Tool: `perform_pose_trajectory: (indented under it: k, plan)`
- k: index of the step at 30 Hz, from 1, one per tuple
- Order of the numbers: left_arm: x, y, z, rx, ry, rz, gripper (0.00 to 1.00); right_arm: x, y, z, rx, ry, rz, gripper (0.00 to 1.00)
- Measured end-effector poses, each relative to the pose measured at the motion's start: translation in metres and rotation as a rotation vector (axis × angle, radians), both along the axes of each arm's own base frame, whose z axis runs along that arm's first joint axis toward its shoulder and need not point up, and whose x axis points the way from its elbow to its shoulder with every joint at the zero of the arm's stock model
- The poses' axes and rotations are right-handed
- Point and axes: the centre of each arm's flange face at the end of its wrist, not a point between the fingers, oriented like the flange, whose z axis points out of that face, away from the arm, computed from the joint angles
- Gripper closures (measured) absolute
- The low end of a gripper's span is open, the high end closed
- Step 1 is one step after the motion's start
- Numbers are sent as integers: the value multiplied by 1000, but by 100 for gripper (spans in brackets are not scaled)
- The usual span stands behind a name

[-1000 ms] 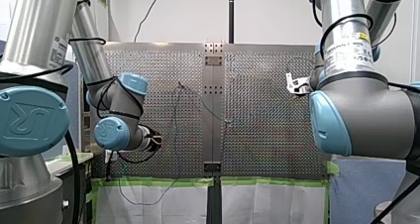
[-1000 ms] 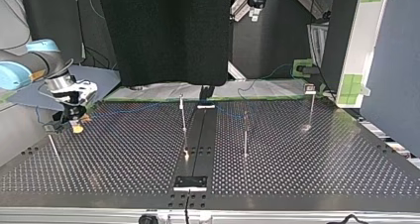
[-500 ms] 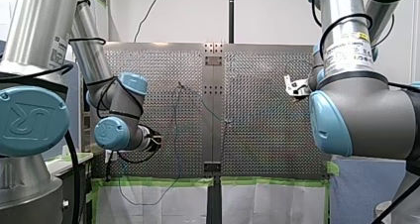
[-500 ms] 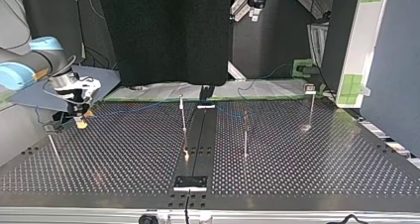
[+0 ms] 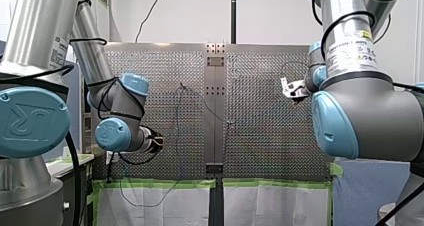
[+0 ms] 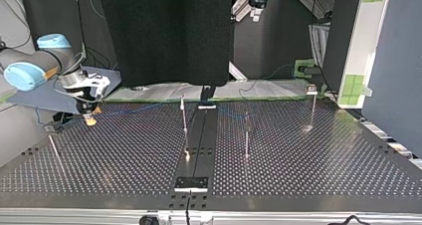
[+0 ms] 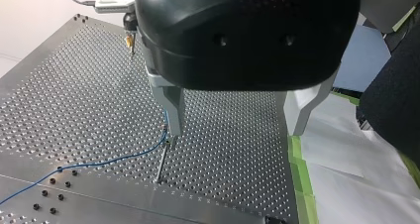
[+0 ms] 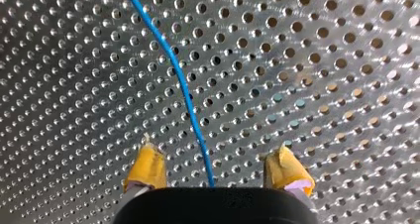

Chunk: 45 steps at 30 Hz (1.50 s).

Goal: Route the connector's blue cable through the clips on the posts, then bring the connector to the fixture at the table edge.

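While my right gripper [image 8: 214,157] hangs spread over the tabletop [image 8: 322,60], I see the cable [image 8: 184,92] running unpinched through its gap | left gripper [image 7: 237,120] spread too, well away from the post [image 7: 161,159] the cable reaches.

The left arm [image 5: 117,128] sits folded low at the front view's left, elbow bent and wrist turned inward. The left gripper [image 7: 236,132] has its grey fingers [image 7: 173,110] spread wide. The right arm [image 6: 30,70] reaches in from the top view's left. The right gripper [image 6: 90,118] points down, seemingly held low, its yellow pads [image 8: 146,165] well apart.
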Motion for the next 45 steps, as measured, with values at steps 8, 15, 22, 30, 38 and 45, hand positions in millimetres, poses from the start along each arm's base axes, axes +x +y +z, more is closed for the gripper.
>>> perform_pose_trajectory:
  k: [8, 15, 22, 30, 38, 45]
  plan:
    - [1, -1, 1, -10, -6, 3, 0, 28, 30, 11, -27, -3, 41, 0]
    - [5, -1, 3, -46, -13, 37, 0, 51, 49, 14, -18, -11, 45, 0]
    - [15, -3, 8, -58, -39, 85, 0, 74, 79, 25, -10, -43, 35, 0]
    - [34, -15, 21, -79, -87, 121, 0, 96, 116, 37, -43, -81, 27, 0]
    - [50, -23, 32, -95, -126, 171, 0, 113, 151, 49, -86, -128, 22, 0]
    - [51, -21, 33, -100, -128, 192, 0, 127, 178, 44, -116, -132, 24, 0]
